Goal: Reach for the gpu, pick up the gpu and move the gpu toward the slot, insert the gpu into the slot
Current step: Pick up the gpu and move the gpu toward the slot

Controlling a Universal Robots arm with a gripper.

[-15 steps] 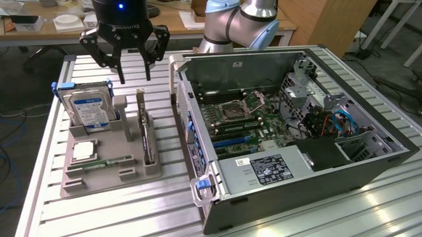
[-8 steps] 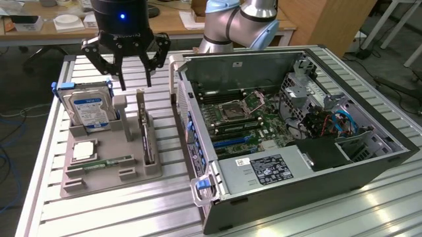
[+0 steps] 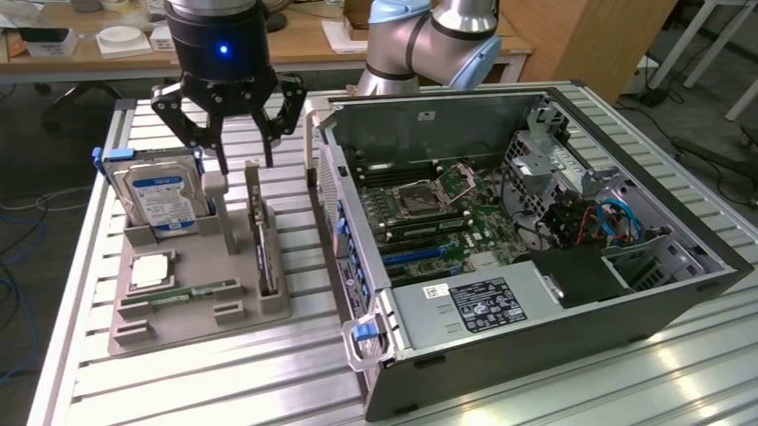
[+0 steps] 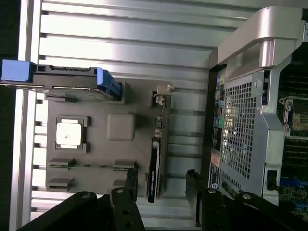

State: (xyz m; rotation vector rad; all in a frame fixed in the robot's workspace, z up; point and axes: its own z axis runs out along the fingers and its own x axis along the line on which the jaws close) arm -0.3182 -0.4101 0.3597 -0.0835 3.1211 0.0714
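Note:
The gpu (image 3: 261, 244) stands on its edge in a grey holder tray (image 3: 190, 319), its silver bracket end pointing up toward the far side. My gripper (image 3: 247, 162) hangs open just above that bracket end, touching nothing. In the wrist view the gpu (image 4: 155, 161) shows edge-on, lying in line with the gap between my two black fingers (image 4: 131, 180). The slot (image 3: 414, 256) is a long blue connector on the motherboard inside the open computer case (image 3: 663, 293), at the exterior view's right of the tray.
The tray also carries a blue-labelled hard drive (image 3: 162, 200), a square processor (image 3: 152, 271) and a small green memory stick (image 3: 195, 291). The case's metal side wall (image 3: 326, 177) rises close beside the gpu. Everything rests on a ribbed aluminium table (image 3: 237, 382).

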